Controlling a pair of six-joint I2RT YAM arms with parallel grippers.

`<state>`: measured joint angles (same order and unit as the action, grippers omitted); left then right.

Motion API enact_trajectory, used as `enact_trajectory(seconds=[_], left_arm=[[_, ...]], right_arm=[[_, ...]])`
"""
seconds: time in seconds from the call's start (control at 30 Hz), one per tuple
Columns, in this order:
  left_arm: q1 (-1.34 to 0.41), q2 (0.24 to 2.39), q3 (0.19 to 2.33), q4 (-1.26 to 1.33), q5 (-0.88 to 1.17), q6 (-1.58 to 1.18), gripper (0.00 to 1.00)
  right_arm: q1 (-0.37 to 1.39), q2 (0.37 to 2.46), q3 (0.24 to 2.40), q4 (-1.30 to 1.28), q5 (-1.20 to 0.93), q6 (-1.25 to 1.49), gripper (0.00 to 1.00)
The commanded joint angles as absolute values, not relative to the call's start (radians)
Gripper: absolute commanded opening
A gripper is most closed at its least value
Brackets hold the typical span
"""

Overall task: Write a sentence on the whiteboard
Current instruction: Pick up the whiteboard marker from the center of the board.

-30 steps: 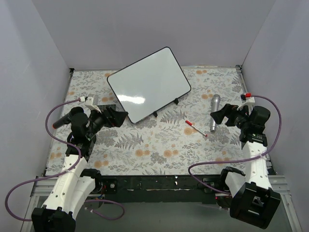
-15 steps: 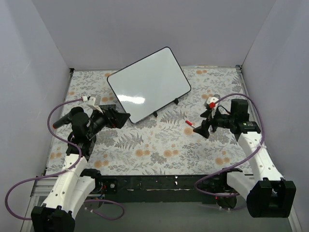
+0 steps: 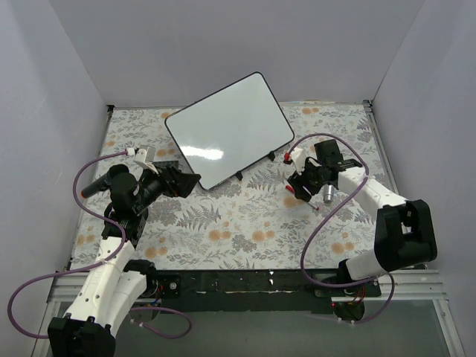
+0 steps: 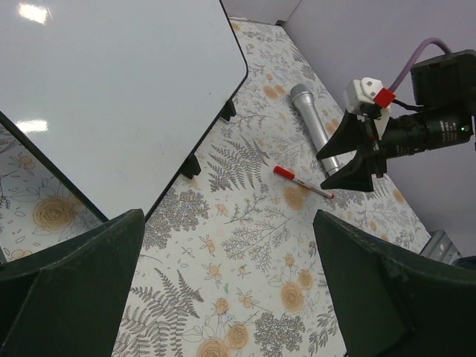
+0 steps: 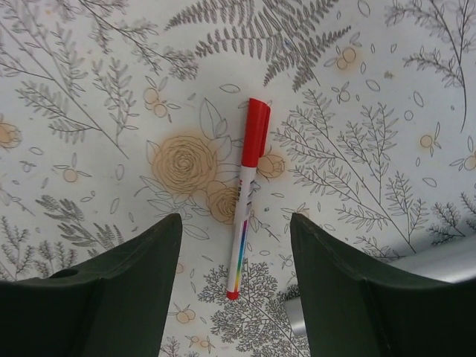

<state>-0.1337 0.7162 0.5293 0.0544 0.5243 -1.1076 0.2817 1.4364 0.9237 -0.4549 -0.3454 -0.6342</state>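
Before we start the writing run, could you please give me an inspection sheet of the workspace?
Surface: floral-patterned table, lying flat.
Job's things: whiteboard on small black feet, blank; red marker lying capped on the table.
Clutter: silver cylinder near the marker.
Grippers: left gripper open, holding nothing; right gripper open, fingers above the marker, not touching it.
Cables: purple cables loop from both wrists.
Surroundings: plain pale walls on three sides.
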Motion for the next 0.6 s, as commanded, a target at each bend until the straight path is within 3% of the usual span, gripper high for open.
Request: enact_trajectory(seconds=[0.0, 0.4, 0.57], left_arm=[[-0.138, 0.706, 0.528, 0.066, 0.532, -1.100, 0.98], [-0.138, 0.707, 0.529, 0.067, 0.534, -1.100, 0.98], [-0.138, 0.713, 0.528, 0.067, 0.535, -1.100, 0.98]], right_arm=[[0.287, 1.497, 0.939, -0.443, -0.189, -0.612, 0.66], [0.287, 1.600, 0.911, -0.442, -0.187, -0.592, 0.51], [0.287, 1.632, 0.908, -0.460, -0.202, -0.594, 0.37]])
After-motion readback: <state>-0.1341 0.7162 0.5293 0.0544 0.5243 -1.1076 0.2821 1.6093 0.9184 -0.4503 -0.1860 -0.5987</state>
